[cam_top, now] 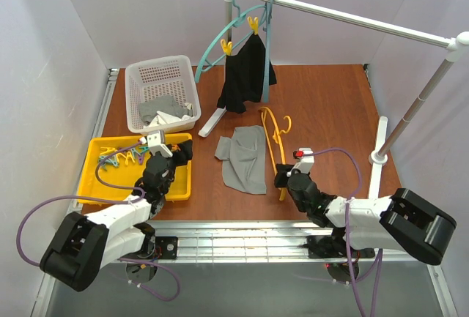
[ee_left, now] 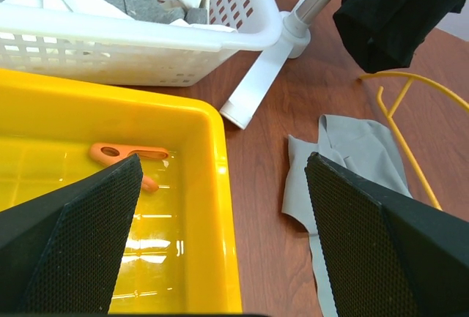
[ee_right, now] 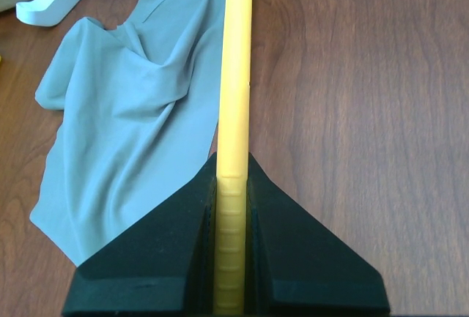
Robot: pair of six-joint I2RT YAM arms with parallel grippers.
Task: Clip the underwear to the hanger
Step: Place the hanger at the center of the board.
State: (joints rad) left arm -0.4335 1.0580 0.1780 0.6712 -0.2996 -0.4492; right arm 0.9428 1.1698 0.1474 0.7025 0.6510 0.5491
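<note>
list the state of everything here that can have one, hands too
left hand: open, empty, over the yellow tray's edge
right hand: shut on the hanger
hanger: held up, one end gripped
underwear: crumpled on the table, unclipped
black garment: clipped up, hanging
teal hanger: hooked on the rail
basket: upright, clothes inside
yellow tray: holds loose clips

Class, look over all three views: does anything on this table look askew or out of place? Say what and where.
The teal hanger hangs steeply tilted on the rail, so the black garment droops lopsided. The grey underwear lies rumpled on the table beside the yellow hanger.
</note>
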